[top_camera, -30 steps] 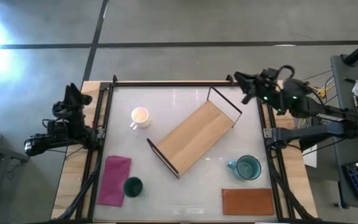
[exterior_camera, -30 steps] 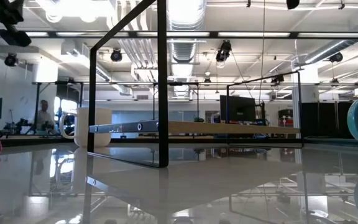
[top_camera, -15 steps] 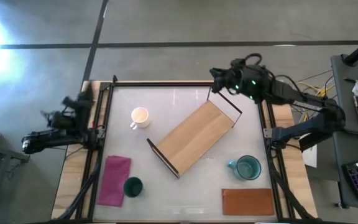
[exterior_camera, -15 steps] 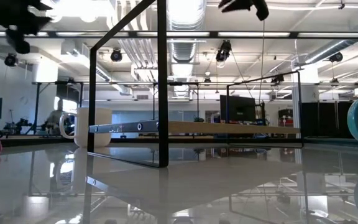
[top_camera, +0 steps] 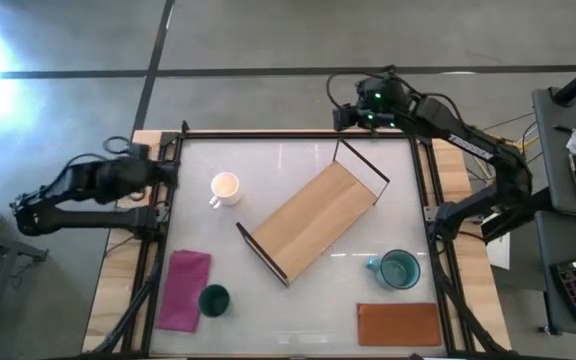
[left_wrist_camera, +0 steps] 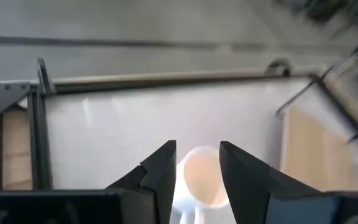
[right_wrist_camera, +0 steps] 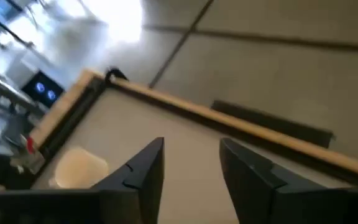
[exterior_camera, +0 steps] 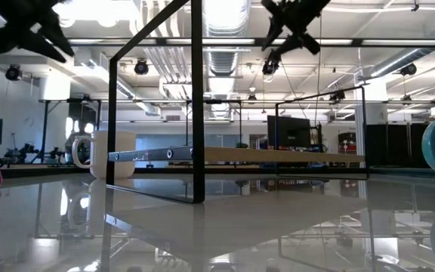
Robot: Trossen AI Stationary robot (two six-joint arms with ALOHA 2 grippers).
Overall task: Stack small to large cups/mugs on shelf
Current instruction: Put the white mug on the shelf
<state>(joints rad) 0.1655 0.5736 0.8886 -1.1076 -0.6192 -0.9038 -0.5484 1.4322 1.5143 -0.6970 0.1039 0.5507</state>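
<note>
The light-wood shelf (top_camera: 313,218) lies slantwise at the table's middle, on its black end frames. The small white mug (top_camera: 225,188) stands left of it. It also shows in the left wrist view (left_wrist_camera: 201,177) and the low view (exterior_camera: 112,154). The teal mug (top_camera: 398,269) stands at the right. The dark green tumbler (top_camera: 213,300) stands near the front left. My left gripper (top_camera: 168,171) hovers open at the left edge, short of the white mug. My right gripper (top_camera: 340,117) hovers open above the far edge, empty.
A magenta cloth (top_camera: 185,289) lies beside the tumbler at the front left. A brown-orange mat (top_camera: 399,324) lies at the front right. Black frame rails (top_camera: 298,133) run along the table's edges.
My left gripper has swung from outside the table's left edge toward the white mug. My right gripper has gone from the far right corner toward the left along the far edge. No cup and not the shelf have moved.
</note>
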